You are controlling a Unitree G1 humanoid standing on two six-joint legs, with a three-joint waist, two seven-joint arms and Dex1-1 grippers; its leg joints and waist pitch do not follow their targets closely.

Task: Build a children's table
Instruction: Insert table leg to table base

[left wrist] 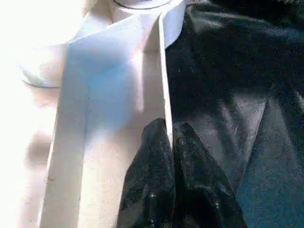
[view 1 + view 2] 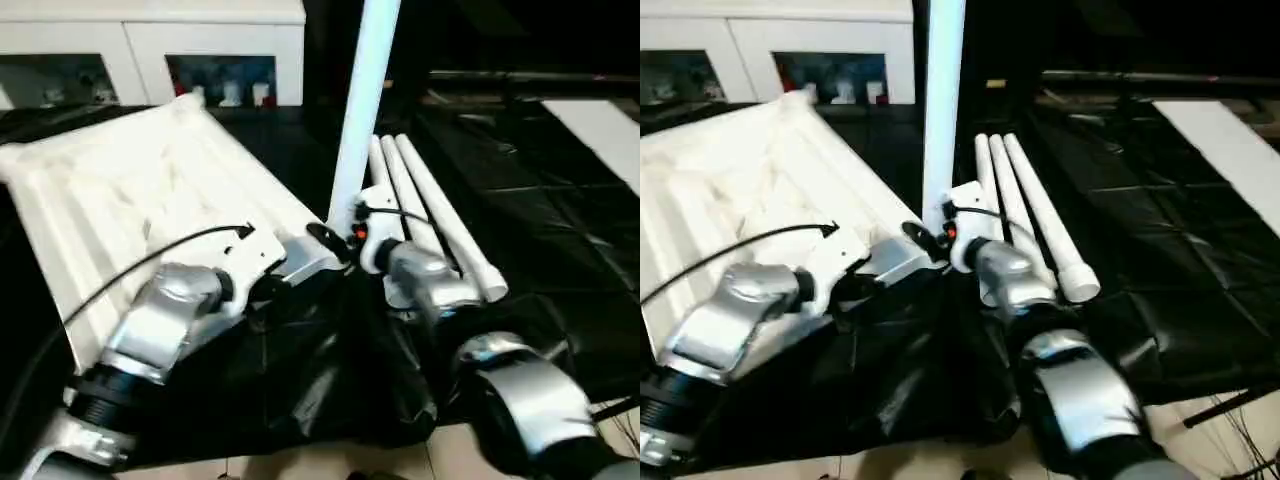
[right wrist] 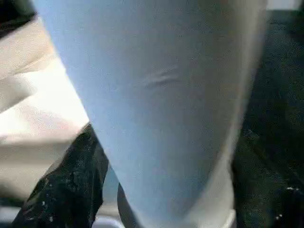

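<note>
The table top (image 2: 130, 190) is lying ribs-up across the left of the frame, its long axis running toward the upper left. At centre, the upright leg (image 2: 362, 100) is standing vertical at a corner socket, seemingly being seated. The three spare legs (image 2: 430, 215) are lying right of centre. The left gripper (image 1: 170, 156) is clenching the top's rim; the right gripper (image 2: 352, 232) is grasping the leg. Next: pressing straight down.

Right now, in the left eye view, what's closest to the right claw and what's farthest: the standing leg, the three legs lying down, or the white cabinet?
1. Standing leg: upright, right at the right claw.
2. Three lying legs: on the black sheet just to its right.
3. White cabinet: at the back, far left.
</note>
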